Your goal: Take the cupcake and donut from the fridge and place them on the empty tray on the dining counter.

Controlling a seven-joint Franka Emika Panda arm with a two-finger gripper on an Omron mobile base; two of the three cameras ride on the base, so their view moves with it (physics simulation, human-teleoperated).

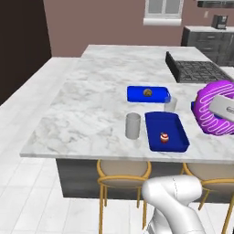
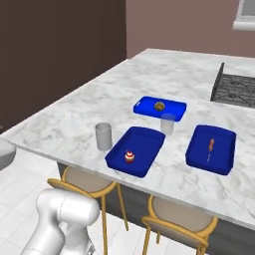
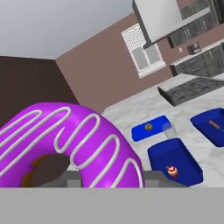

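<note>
My gripper (image 1: 223,107) is shut on the purple-iced donut (image 1: 211,109), which hangs in the air to the right of the tray (image 1: 176,119), short of the dining counter (image 1: 87,114). In the hand view the donut (image 3: 70,140) looms large and close, tilted on edge. The deep-blue tray (image 2: 144,140) lies near the counter's front edge, and the tiny cupcake (image 2: 129,157) sits in its near end. From the hand, the tray (image 3: 186,155) and cupcake (image 3: 172,171) lie low and to the right. The fridge is out of view.
A second blue tray (image 1: 137,95) with a small brown round item lies farther back. A third blue tray (image 2: 221,144) holds a skewer. Two glasses (image 2: 103,136) (image 2: 168,124) stand beside the trays. A stovetop (image 1: 196,71) sits at the back right, and yellow-framed stools (image 1: 123,176) stand below the front edge.
</note>
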